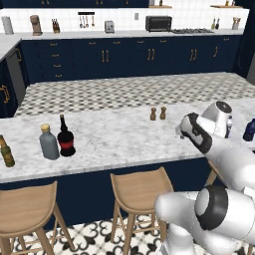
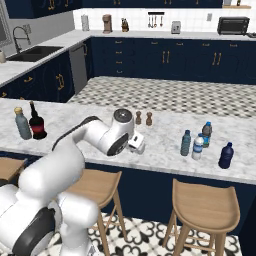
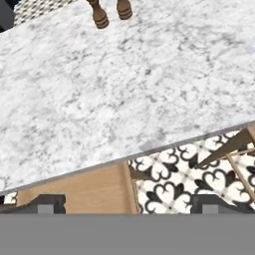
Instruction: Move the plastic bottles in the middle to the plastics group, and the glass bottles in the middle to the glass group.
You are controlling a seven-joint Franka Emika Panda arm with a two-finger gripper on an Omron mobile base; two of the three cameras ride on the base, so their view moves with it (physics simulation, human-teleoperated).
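Marble counter (image 2: 165, 140) holds everything. The black glass bottle (image 1: 65, 137) stands upright, neck straight up, at the left end just beside the grey bottle (image 1: 49, 143), with an olive bottle (image 1: 6, 151) further left. Off to the right, the teal bottle (image 2: 186, 143) and clear bottle (image 2: 198, 148) stand upright near the navy bottle (image 2: 226, 156). Can't see inside any. The gripper (image 3: 127, 204) hangs spread wide, empty, over the counter edge.

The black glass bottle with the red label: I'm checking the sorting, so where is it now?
The black glass bottle stands at the left end of the marble counter in the left base view, right beside the grey tan-stoppered bottle.
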